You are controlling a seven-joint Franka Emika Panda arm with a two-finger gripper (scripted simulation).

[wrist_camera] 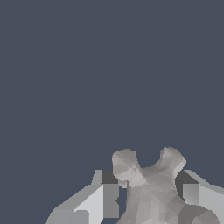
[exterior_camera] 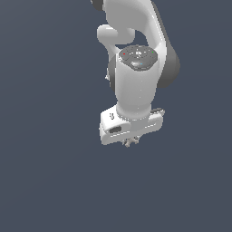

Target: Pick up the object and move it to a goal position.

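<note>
My hand (exterior_camera: 130, 140) clamped on object (wrist_camera: 151, 188), lifted; carry step; next, move to goal, unseen.

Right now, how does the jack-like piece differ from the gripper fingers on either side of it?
The jack-like piece is grey-beige, lumpy and knobby, with short arms splaying out; the fingers are flat-sided, straight-edged blocks in white and grey. In the exterior view the piece is tiny, barely peeking out under the far larger gripper. Both look matte, and the piece sits between the fingers.
</note>
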